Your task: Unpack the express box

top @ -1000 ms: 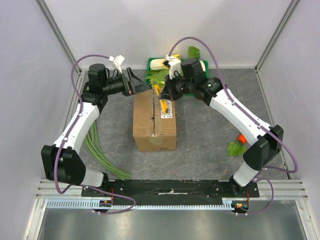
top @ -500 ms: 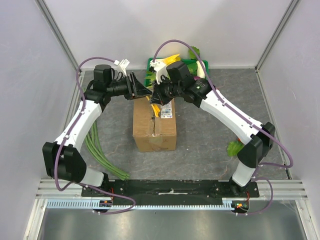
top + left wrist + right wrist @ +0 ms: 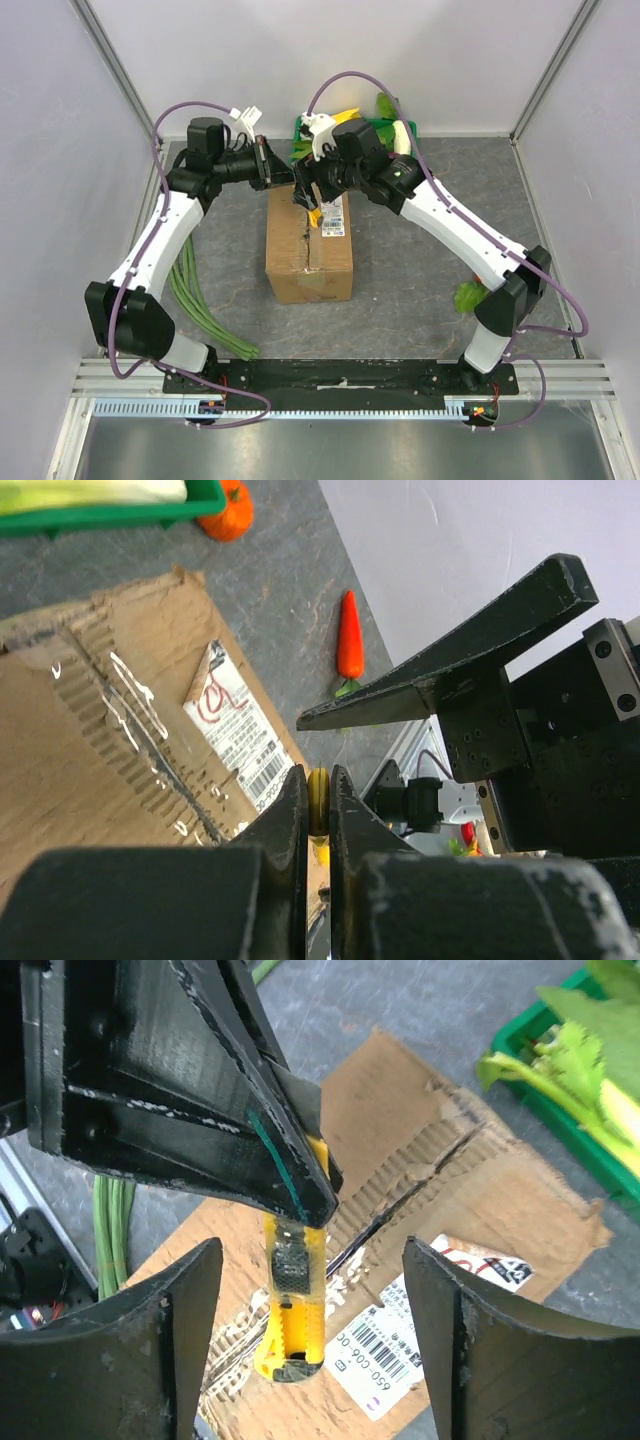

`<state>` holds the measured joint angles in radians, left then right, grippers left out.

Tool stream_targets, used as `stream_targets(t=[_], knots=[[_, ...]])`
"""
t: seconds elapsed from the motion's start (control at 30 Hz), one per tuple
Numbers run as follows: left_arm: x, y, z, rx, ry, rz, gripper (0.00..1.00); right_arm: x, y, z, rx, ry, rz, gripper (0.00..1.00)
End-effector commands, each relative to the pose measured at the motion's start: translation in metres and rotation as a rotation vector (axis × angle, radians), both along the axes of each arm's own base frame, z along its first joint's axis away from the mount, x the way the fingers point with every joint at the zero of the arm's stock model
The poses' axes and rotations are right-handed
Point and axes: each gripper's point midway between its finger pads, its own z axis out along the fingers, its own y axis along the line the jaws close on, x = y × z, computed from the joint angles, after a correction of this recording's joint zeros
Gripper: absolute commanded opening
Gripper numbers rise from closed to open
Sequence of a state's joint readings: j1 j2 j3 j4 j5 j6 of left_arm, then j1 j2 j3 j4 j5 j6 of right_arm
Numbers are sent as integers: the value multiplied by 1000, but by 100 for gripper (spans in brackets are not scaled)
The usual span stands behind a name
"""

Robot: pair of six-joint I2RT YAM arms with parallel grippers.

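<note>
My left claw (image 3: 318,778) is pressed shut on the one yellow cutter (image 3: 288,1320), and my right claw (image 3: 312,1255) is spread wide either side of it. The single express box (image 3: 300,255) sits mid-worktop (image 3: 400,290), flaps closed, one white label (image 3: 235,725) beside its seam. I judge a shallow, straight cut along that seam is best. I also count one carrot (image 3: 349,640) and one green tray (image 3: 120,515).

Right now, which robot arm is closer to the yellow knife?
Left. The left gripper has its jaws shut on the yellow knife, above the express box. The right gripper is open close by, not gripping it.
</note>
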<state>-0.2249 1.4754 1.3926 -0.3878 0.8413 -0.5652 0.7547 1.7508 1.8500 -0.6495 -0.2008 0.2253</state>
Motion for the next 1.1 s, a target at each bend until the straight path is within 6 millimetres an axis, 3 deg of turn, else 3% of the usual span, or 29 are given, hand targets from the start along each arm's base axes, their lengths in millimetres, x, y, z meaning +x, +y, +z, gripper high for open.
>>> stream_targets(t=[0.0, 0.03, 0.07, 0.1, 0.13, 0.17, 0.2, 0.23, 0.27, 0.3, 0.33, 0.37, 0.43, 0.47, 0.7, 0.8, 0.83, 0.9, 1.07], knots=[[8, 0, 43, -9, -121, 9, 2, 6, -14, 80, 178, -169, -112, 81], [11, 1, 56, -16, -151, 24, 2, 10, -19, 77, 185, -173, -160, 83], [12, 2, 65, -21, -164, 40, 2, 11, -26, 102, 261, -223, -193, 85], [17, 4, 73, -32, -162, 80, 2, 12, -29, 110, 321, -207, -231, 87], [21, 4, 91, -56, -206, 102, 2, 13, -33, 104, 343, -193, -254, 88], [21, 5, 105, -83, -238, 124, 2, 11, -37, 129, 438, -233, -261, 88], [22, 6, 118, -124, -235, 161, 2, 16, -42, 122, 490, -185, -299, 89], [24, 7, 136, -166, -292, 173, 2, 13, -43, 127, 539, -171, -284, 89], [21, 7, 149, -197, -318, 185, 2, 8, -46, 155, 648, -215, -262, 89], [22, 8, 156, -240, -298, 213, 2, 9, -48, 151, 689, -190, -260, 89], [22, 9, 165, -275, -315, 224, 2, 3, -50, 163, 737, -199, -246, 90], [17, 10, 187, -332, -387, 223, 2, -2, -49, 178, 795, -230, -200, 91], [17, 11, 197, -422, -366, 248, 2, -7, -47, 188, 873, -201, -173, 92], [10, 10, 215, -489, -410, 231, 2, -15, -44, 204, 933, -232, -115, 92], [-8, 13, 248, -594, -531, 261, 2, -23, -44, 223, 1101, -157, -50, 94], [-17, 14, 254, -643, -549, 258, 2, -30, -37, 242, 1154, -132, 22, 88], [-23, 14, 258, -663, -557, 253, 2, -25, -29, 234, 1141, -91, 35, 83], [-25, 15, 258, -687, -559, 261, 2, -29, -25, 237, 1174, -52, 72, 78], [-39, 15, 261, -700, -630, 274, 2, -32, -29, 242, 1245, -55, 88, 70]])
